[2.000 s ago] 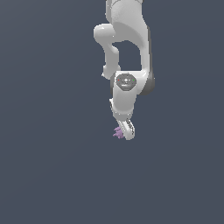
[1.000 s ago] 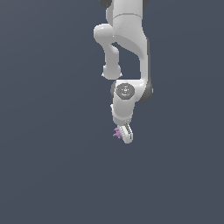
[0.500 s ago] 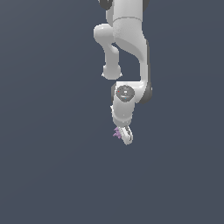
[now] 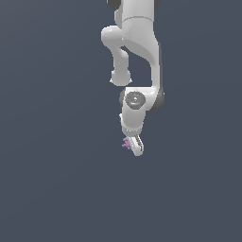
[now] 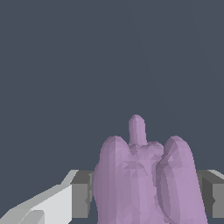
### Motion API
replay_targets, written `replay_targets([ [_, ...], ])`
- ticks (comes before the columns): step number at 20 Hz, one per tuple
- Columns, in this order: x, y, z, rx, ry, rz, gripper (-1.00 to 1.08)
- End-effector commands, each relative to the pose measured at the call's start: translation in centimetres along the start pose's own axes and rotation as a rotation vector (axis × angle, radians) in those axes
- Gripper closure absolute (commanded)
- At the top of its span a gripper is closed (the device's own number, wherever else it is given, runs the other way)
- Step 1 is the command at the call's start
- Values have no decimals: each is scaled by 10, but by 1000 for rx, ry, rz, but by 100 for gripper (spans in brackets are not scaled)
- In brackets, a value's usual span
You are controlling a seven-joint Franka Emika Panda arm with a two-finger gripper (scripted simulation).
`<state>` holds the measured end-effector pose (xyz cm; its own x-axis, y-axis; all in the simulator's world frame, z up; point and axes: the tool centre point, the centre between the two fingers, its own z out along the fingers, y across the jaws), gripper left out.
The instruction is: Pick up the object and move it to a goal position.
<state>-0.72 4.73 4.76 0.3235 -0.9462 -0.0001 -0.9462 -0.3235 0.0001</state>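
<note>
You are looking at a flat, featureless slate-grey ground (image 4: 52, 189) filling both views; it has no seam, edge or shadow, so you cannot tell whether it is a counter or a backdrop.

In the exterior view the arm (image 4: 139, 42) is coming down from the top edge. It is made of smooth, glossy white shells with rounded joints, with dark grey bands showing where the segments meet. A round cap with a grey disc is sitting on the wrist joint, and below it the body is narrowing toward the tool (image 4: 136, 145), which is pointing down and slightly toward the exterior view's right.

The object (image 4: 126, 142) is showing in that view only as a tiny pale purple, spiky speck against the tool's tip, on the side toward the exterior view's left.

The wrist view is giving you what the exterior view cannot: the object (image 5: 144, 183) is appearing large and close, a matte, faceted lilac lump with two fat rounded lobes and a thin stub rising between them. A finger (image 5: 81, 192) is standing on each side of it, each with a grey, blocky pad on a white, angular body. The pads are pressing against the lump's flanks, so the tool is pinching the object between them.
</note>
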Motion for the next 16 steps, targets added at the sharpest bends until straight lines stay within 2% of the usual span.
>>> replay_targets([
  [1, 1, -1, -7, 1, 0, 0, 108],
  [8, 7, -8, -49, 1, 0, 1, 108],
  [16, 18, -20, -127, 0, 1, 2, 108],
])
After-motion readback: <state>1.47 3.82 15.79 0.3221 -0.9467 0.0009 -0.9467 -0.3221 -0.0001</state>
